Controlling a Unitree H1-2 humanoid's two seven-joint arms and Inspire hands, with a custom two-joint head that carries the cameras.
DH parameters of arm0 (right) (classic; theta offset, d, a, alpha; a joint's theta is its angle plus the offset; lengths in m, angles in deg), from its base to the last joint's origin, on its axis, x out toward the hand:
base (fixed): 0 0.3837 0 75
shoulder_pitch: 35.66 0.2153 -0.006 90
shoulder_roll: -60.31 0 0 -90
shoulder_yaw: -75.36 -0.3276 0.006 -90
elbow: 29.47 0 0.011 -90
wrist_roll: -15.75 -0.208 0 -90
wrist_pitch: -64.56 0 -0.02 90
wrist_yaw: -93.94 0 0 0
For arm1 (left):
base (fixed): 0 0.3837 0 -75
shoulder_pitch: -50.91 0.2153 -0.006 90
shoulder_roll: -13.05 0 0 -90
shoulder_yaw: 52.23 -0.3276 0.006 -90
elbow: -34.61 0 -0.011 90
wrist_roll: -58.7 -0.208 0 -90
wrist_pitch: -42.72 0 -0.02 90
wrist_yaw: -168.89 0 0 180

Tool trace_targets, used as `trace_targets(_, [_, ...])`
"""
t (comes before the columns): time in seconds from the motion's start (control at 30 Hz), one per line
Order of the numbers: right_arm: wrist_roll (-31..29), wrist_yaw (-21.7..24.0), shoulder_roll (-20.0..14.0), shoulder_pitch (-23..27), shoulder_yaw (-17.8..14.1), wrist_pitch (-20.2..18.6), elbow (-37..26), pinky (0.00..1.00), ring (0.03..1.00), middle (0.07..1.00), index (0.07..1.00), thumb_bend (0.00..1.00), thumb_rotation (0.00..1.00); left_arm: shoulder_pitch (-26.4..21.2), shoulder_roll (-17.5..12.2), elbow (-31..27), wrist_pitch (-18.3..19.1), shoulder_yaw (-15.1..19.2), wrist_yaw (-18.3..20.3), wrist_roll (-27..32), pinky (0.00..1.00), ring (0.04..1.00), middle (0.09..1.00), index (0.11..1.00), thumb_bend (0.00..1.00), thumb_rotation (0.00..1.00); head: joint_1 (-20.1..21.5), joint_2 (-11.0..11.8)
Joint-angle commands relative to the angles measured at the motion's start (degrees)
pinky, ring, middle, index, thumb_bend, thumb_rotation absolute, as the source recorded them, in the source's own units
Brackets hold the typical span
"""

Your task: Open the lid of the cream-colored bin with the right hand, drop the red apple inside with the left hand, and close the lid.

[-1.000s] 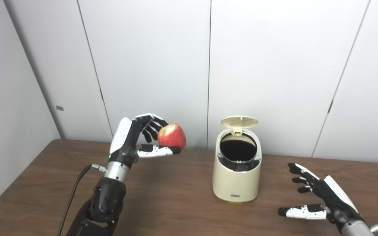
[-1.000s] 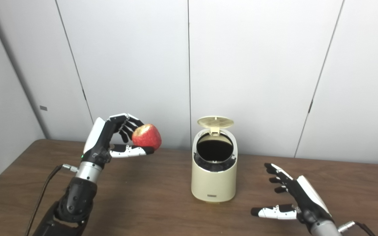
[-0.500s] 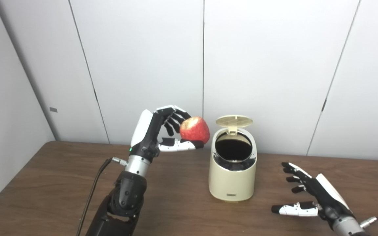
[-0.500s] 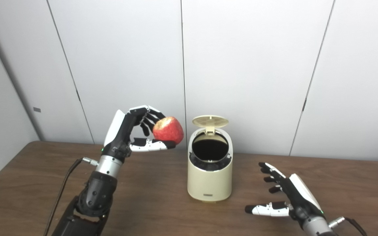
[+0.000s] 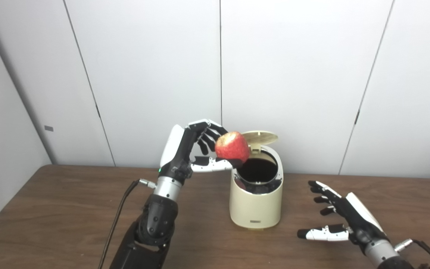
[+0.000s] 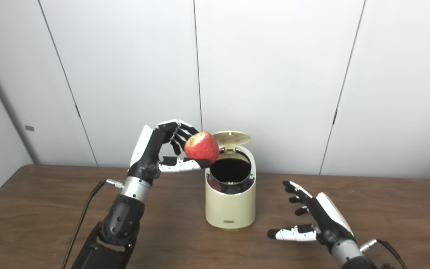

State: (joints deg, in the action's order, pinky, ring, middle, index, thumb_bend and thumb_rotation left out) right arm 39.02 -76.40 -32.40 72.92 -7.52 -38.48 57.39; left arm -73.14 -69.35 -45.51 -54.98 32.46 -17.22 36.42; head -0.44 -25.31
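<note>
The cream-colored bin stands mid-table with its round lid flipped up at the back and its dark opening showing. My left hand is shut on the red apple and holds it in the air at the bin's upper left rim, partly over the opening. The same apple shows in the right eye view. My right hand is open and empty, low over the table to the right of the bin, fingers spread, apart from it.
The brown wooden table runs to a white panelled wall just behind the bin. A black cable hangs from my left wrist down over the table.
My left hand has carried the apple right, from well left of the bin to its upper left rim. The camera has shifted, so the whole scene sits further left. The right hand stays open.
</note>
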Motion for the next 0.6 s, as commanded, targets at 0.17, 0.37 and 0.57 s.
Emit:
trace_targets(0.17, [0.1,-0.9,-0.4,1.8,-0.8,0.5,-2.0,0.70,0.827,0.889,0.898,0.80,0.31,-3.3,1.1,1.0,-2.9,-0.1,-1.8,-0.5,0.28,0.395,0.488,0.477,0.53,0.00,0.3,-0.3])
trace_targets(0.37, [0.4,-0.8,-0.2,1.7,-0.6,-0.2,-2.6,0.69,0.827,0.890,0.898,0.80,0.31,-3.4,1.7,2.7,-4.5,-0.8,-4.0,-2.7,0.28,0.397,0.490,0.475,0.53,0.00,0.5,-0.7])
trace_targets(0.57, [0.7,-1.0,0.0,1.9,-0.5,-0.5,-2.7,0.69,0.822,0.888,0.898,0.80,0.31,-3.3,2.4,4.2,-4.8,-1.6,-5.3,-3.9,0.27,0.393,0.477,0.481,0.53,0.00,0.8,-0.9])
